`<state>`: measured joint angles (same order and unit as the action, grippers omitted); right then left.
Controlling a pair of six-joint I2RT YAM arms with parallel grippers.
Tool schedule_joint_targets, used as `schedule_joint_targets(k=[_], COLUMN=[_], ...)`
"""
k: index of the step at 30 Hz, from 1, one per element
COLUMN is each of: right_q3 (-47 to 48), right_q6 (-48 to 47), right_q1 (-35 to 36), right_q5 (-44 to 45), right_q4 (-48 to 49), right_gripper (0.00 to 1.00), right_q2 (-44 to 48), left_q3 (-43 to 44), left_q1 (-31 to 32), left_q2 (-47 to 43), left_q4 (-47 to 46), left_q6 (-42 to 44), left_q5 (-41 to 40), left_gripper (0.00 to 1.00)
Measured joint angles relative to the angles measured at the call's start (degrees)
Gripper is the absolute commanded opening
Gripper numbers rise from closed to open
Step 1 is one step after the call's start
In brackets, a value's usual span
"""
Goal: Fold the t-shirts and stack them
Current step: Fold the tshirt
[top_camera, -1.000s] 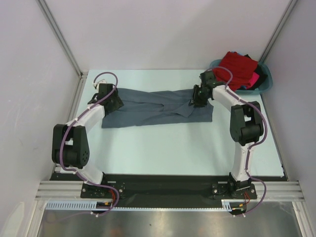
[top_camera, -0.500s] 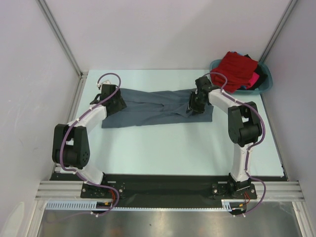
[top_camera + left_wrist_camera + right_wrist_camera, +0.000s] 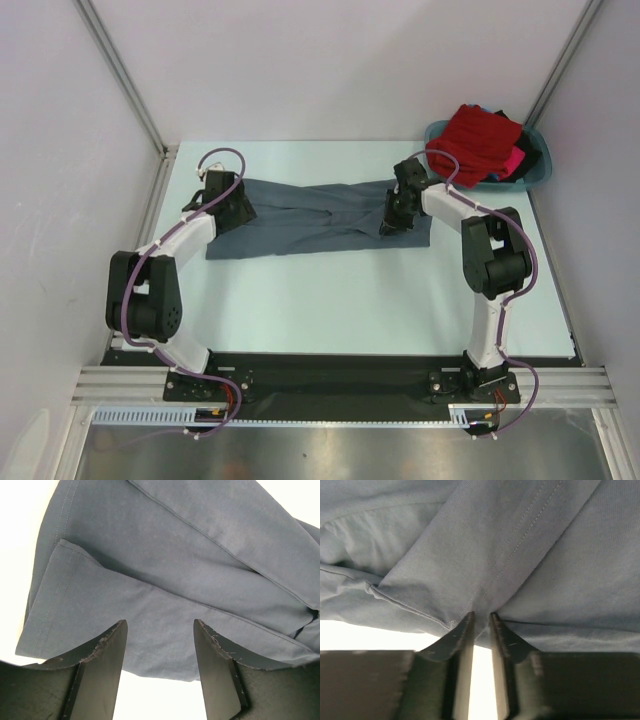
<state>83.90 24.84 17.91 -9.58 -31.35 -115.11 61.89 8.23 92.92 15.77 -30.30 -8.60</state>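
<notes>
A slate-grey t-shirt (image 3: 310, 215) lies crumpled in a long band across the far half of the table. My left gripper (image 3: 235, 208) is at its left end, open; in the left wrist view the fingertips (image 3: 115, 630) are just inside the shirt's near edge (image 3: 175, 555) with grey cloth between them. At the right end, my right gripper (image 3: 393, 222) is shut on a stitched hem fold of the grey shirt (image 3: 470, 540), the cloth bunching into the narrow gap between its tips (image 3: 481, 615). A red t-shirt (image 3: 482, 138), with pink (image 3: 515, 160) and dark cloth, is heaped in the basin.
A teal plastic basin (image 3: 540, 172) sits at the far right corner. Pale walls and metal posts close in the table on three sides. Light table surface (image 3: 340, 300) runs between the shirt and the arm bases.
The right gripper slid toward the shirt's near edge and narrowed its jaws onto the hem fold. The left arm moved a little at first, then stayed put.
</notes>
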Motion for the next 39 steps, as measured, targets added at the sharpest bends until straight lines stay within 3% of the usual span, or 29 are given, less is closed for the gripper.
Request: schedule_joint_targets(k=[8,18,23,31,34,35,36,39], right_q3=[0.8,5.0,14.2,40.9,50.9,53.0,54.5,53.1], right_q6=[0.1,0.1,-0.1,-0.5,0.0,0.1,0.3,-0.3], right_q1=[0.0,0.0,0.0,-0.7,-1.5,-1.7,-2.1,-2.8], right_q5=[-1.8,-3.7,-4.5,-6.1,-7.8,-8.0,-8.4,-8.3], right_q4=[0.4,1.0,0.6,-4.5,-6.6,-6.5,-6.5,-6.7], right_gripper=[0.0,0.0,0.0,0.0,0.52,0.77,0.84,0.85], right_q2=[0.0,-0.7,-5.2,-20.4,-26.9,-28.4,-29.7,-29.8], left_q3=[0.0,0.0,0.0,0.6,1.0,1.3,1.5,1.8], left_q1=[0.0,0.0,0.0,0.0,0.0,0.0,0.0,0.0], left_q2=[0.1,0.6,1.3,3.0,4.0,4.5,5.0,6.3], left_q4=[0.3,1.1,1.4,1.5,1.6,1.6,1.6,1.6], left_q6=[0.5,0.9,0.9,1.0,1.0,1.0,1.0,1.1], left_q5=[0.0,-0.1,-0.2,-0.2,-0.1,0.0,0.0,0.1], left_gripper=[0.61,0.61,0.61,0.62,0.62,0.62,0.62,0.62])
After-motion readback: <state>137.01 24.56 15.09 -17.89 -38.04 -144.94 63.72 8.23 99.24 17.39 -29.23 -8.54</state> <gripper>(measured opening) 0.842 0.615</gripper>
